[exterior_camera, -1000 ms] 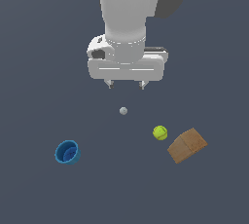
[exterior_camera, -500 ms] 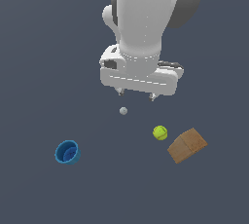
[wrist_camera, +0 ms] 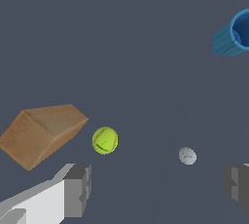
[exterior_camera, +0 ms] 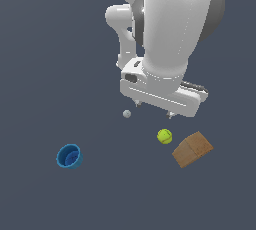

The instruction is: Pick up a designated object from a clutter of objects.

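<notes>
The designated object, a plain brown box [exterior_camera: 192, 149] [wrist_camera: 41, 133], lies on the dark floor at the exterior view's right. In the clutter of objects, a yellow-green ball [exterior_camera: 164, 136] [wrist_camera: 105, 140] rests just beside the box, and a blue cup [exterior_camera: 69, 156] [wrist_camera: 233, 34] stands upright far off at the exterior view's left. My gripper [exterior_camera: 154, 110] [wrist_camera: 158, 189] hangs above the floor, up and to the left of the ball and box in the exterior view. It is open, its fingers [wrist_camera: 78, 189] are wide apart, and nothing is between them.
A small grey sphere [exterior_camera: 127, 114] [wrist_camera: 187, 156] sits on the floor below the gripper's left side in the exterior view. The arm's large white body [exterior_camera: 170, 39] fills the upper middle of that view.
The arm has swung toward the exterior view's right, bringing the gripper nearer the ball and box. The objects have not moved, and the fingers stay apart.
</notes>
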`<action>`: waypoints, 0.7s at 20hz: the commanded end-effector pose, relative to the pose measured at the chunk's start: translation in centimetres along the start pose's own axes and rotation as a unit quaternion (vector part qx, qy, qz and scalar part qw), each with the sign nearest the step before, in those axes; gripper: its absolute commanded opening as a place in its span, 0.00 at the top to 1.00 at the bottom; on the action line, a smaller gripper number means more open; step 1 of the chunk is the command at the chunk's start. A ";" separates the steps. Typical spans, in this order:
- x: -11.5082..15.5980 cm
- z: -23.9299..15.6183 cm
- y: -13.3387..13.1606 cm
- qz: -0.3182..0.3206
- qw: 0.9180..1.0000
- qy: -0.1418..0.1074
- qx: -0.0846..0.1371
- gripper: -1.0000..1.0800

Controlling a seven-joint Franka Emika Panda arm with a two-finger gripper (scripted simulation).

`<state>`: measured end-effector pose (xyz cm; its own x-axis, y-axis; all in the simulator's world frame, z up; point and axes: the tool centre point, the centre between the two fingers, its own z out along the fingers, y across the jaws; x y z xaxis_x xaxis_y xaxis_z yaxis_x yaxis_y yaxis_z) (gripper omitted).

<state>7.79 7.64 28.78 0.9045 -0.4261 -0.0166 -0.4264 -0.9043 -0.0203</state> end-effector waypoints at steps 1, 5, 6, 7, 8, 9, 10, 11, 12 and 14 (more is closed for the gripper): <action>0.2 0.6 -1.2 0.025 1.000 0.000 0.000 0.04; 0.3 1.5 -3.2 0.065 0.998 0.000 -0.001 0.04; 0.3 1.7 -3.7 0.075 0.997 0.000 -0.001 0.04; 0.3 2.0 -4.2 0.085 0.996 0.000 -0.001 0.04; 0.4 2.2 -4.7 0.094 0.996 0.001 -0.001 0.04; 0.4 2.5 -5.2 0.104 0.995 0.001 -0.002 0.04; 0.4 2.8 -5.7 0.114 0.993 0.001 -0.002 0.04; 0.3 3.0 -6.2 0.124 0.992 0.001 -0.002 0.04; 0.3 3.3 -6.7 0.133 0.991 0.001 -0.002 0.04; 0.3 3.8 -7.6 0.153 0.988 0.002 -0.003 0.04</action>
<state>10.99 13.82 25.50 0.7542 -0.6563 -0.0181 -0.6566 -0.7542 -0.0106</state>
